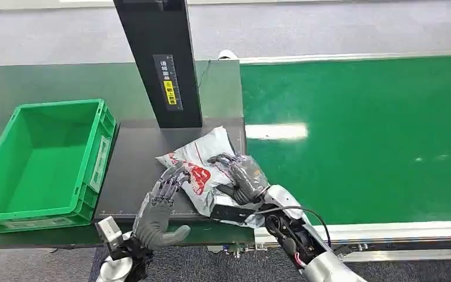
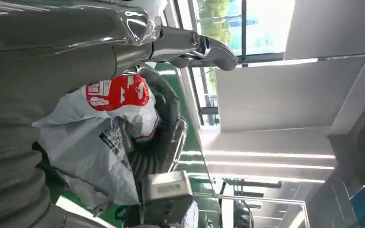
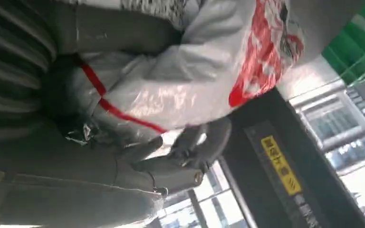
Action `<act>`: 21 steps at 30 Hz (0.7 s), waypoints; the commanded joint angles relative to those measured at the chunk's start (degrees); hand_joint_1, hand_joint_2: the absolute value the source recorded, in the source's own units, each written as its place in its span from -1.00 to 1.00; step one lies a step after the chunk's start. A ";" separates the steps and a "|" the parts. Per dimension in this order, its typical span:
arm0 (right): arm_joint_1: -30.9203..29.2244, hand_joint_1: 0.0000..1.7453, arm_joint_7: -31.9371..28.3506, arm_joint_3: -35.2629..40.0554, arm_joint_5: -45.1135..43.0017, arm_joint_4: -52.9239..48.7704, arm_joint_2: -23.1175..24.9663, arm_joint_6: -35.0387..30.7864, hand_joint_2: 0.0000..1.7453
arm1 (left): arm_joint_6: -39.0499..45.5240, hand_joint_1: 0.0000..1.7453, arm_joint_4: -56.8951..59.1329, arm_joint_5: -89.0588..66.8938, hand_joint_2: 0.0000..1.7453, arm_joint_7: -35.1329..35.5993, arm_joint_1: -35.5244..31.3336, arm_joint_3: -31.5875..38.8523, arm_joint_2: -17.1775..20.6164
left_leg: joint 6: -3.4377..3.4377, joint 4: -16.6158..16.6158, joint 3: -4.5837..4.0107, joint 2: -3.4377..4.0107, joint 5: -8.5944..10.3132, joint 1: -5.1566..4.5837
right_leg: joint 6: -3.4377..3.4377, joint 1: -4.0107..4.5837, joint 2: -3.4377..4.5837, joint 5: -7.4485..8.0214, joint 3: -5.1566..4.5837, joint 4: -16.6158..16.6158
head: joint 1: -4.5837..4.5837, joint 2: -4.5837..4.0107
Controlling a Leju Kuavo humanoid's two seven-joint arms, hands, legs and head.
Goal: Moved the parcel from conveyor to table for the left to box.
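A right robot hand (image 1: 242, 177) grips a grey-and-white parcel (image 1: 202, 170) with a red printed patch, its fingers curled over the parcel's top while the parcel rests on the dark table (image 1: 135, 170) just beside the green conveyor (image 1: 358, 135). The parcel lies at the foot of a black post (image 1: 160, 59) bearing a yellow label, with one end hanging toward the table's near edge. The hold looks meant to steady the soft parcel where the other arm can reach it, on the table side and clear of the belt. The left robot hand (image 1: 163, 200) has its fingers spread and touching the parcel's near left edge, holding nothing, apparently poised to take over; whether it has any purchase yet cannot be told. From the left wrist, the parcel's (image 2: 109, 128) red patch and a printed code face that hand at close range; from the right wrist, the crumpled parcel (image 3: 180, 80) is pressed against the palm. A green box (image 1: 41, 164), open-topped, stands on the table's left, well apart from the parcel, placed as the likely destination for the left arm's next carry
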 commanded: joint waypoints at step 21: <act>22.38 -1.00 -7.13 -19.86 -38.02 -36.32 5.28 19.10 1.00 | -0.72 -1.00 0.22 1.48 1.00 6.67 -0.05 2.62 3.08 | 0.08 -0.09 0.08 -0.08 0.00 0.03 | -0.22 0.07 -0.10 -0.03 0.10 -0.06 | 0.02 0.00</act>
